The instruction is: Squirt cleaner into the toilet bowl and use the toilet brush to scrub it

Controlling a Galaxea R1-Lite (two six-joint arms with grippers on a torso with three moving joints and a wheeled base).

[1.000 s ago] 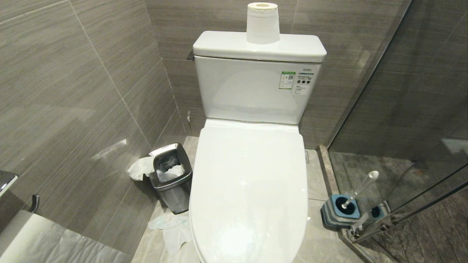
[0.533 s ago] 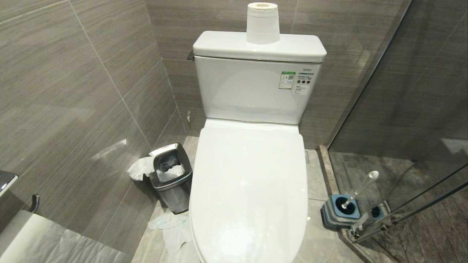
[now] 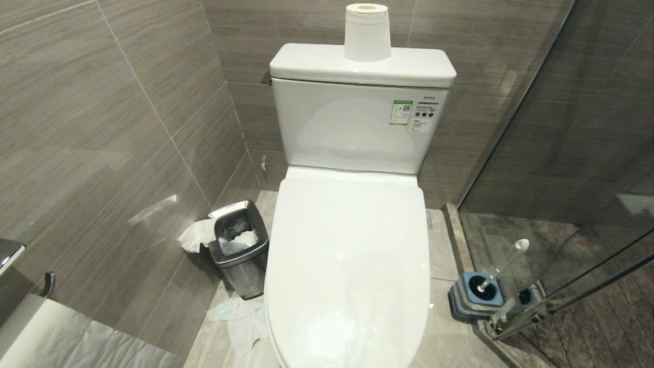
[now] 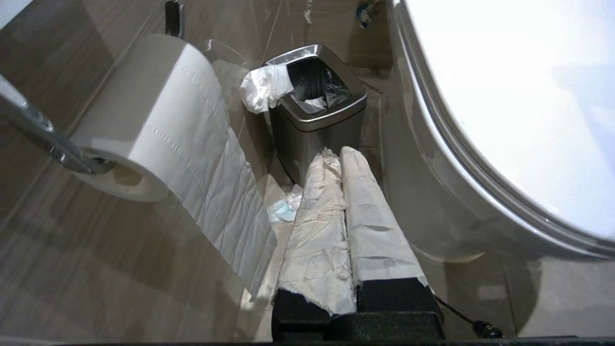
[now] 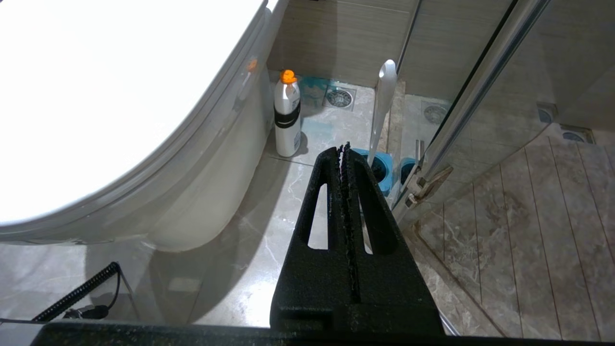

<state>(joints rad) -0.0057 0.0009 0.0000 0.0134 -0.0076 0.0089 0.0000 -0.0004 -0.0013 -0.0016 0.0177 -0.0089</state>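
Grey tiles are surrounding the lidded toilet (image 3: pixel 347 266); the brush (image 3: pixel 498 268) is standing at the floor's right edge. Only the right wrist view is showing the cleaner bottle (image 5: pixel 287 115). Left gripper (image 4: pixel 336 156) and right gripper (image 5: pixel 345 149) are hanging closed, empty.

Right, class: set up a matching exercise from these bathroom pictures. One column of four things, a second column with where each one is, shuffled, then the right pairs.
Things:
1. paper roll
2. bin
3. brush
4. bottle

Places:
A. standing in a blue holder by the glass door
B. on the floor against the toilet's base, orange cap up
C. upright on the tank lid
D. on the floor between the toilet and the tiled wall

Pairs: 1-C, 2-D, 3-A, 4-B
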